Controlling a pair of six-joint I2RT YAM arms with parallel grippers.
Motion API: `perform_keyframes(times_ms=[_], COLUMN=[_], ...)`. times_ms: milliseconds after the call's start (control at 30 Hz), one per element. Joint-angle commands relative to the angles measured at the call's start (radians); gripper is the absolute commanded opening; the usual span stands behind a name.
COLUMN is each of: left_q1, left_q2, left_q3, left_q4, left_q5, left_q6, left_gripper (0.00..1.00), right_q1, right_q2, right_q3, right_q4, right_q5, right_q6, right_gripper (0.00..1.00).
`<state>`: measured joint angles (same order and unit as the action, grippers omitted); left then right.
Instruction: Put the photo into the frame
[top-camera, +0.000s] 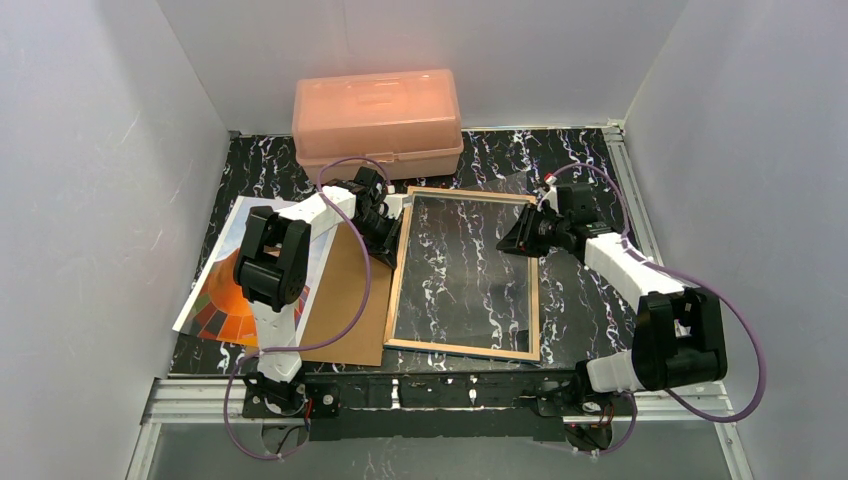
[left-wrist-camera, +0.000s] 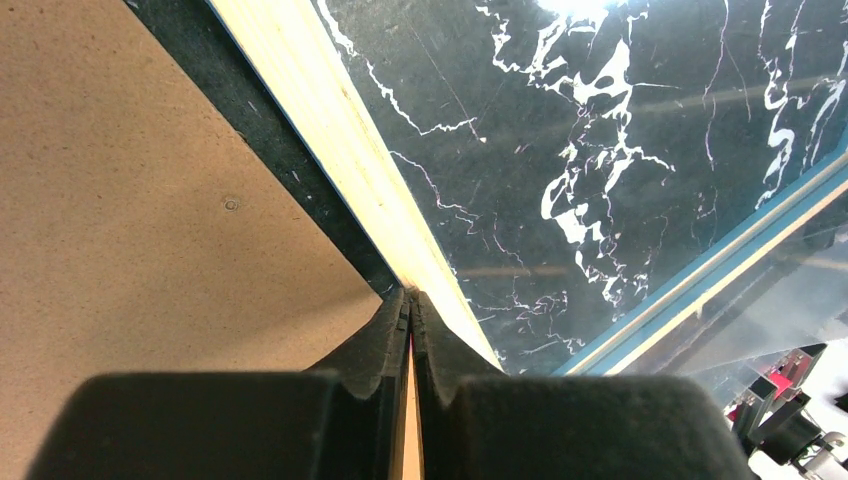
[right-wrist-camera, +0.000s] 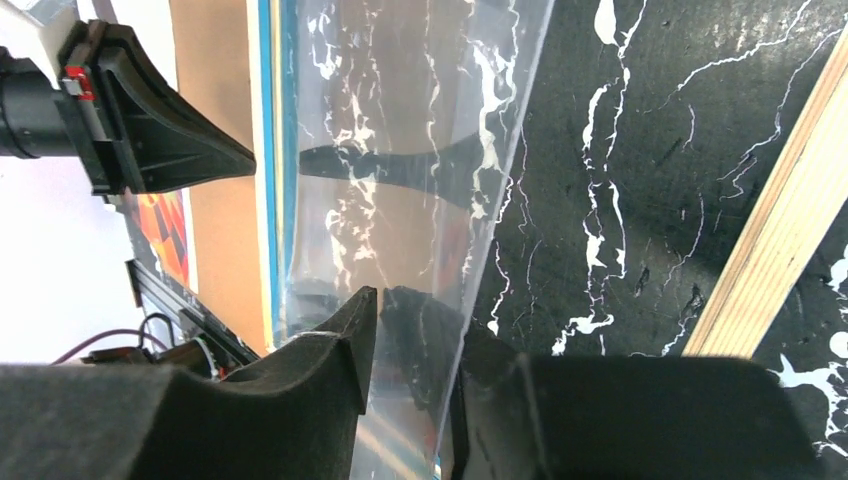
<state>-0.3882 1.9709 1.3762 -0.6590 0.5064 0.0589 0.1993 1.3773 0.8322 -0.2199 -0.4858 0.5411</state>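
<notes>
Photo (top-camera: 210, 305) lies flat on the bench (top-camera: 580, 160) at the far left, printed side up, well apart from both sets of jaws. Its right edge lies on or under the board (top-camera: 345, 300); which one cannot be told. The board lies between the photo and the frame (top-camera: 463, 350). The left arm's elbow hangs over the photo and hides its middle.

Frame lies at bench centre, wood-coloured back edge uppermost.

Left jaws: closed on the frame's left rim, about halfway along it. In the left wrist view the fingertips (left-wrist-camera: 395, 315) meet on the pale wood edge, and a sliver of the same colour shows between them lower down.

Right jaws: standing apart at the frame's right side, near its far corner. In the right wrist view the edge of the clear pane (right-wrist-camera: 400, 130) runs down between the two fingers (right-wrist-camera: 345, 335). Whether either finger touches it cannot be told. Dark marble shows between that edge and the frame's right rim.

Left arm (top-camera: 300, 215): reaches forward and to the right across the board, wrist low and pointing right at the rim.

Right arm (top-camera: 625, 265): reaches forward and to the left from its base, wrist low and pointing left at the frame.

Box (top-camera: 378, 115) stands at the back of the bench, just behind the frame's far-left corner.
</notes>
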Motion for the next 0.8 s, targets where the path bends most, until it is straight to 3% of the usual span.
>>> perform_keyframes(times_ms=[0,367,767], left_q1=[-0.006,-0.004,0.001], left_q2=[-0.032,-0.046,-0.047], left_q3=[0.008,-0.011,-0.012], left_q4=[-0.025,-0.011,-0.011], left_q5=[0.005,0.007,0.004], left_q6=[0.012,0.011,0.012], left_gripper=[0.01,0.0,0.0], right_q1=[0.036,0.141,0.141], right_q2=[0.02,0.085,0.13], right_q3=[0.078,0.189,0.209], right_q4=[-0.064,-0.231,-0.292], right_q5=[0.07,0.265,0.329], right_q6=[-0.064,-0.145,-0.188], right_gripper=[0.39,0.65,0.82])
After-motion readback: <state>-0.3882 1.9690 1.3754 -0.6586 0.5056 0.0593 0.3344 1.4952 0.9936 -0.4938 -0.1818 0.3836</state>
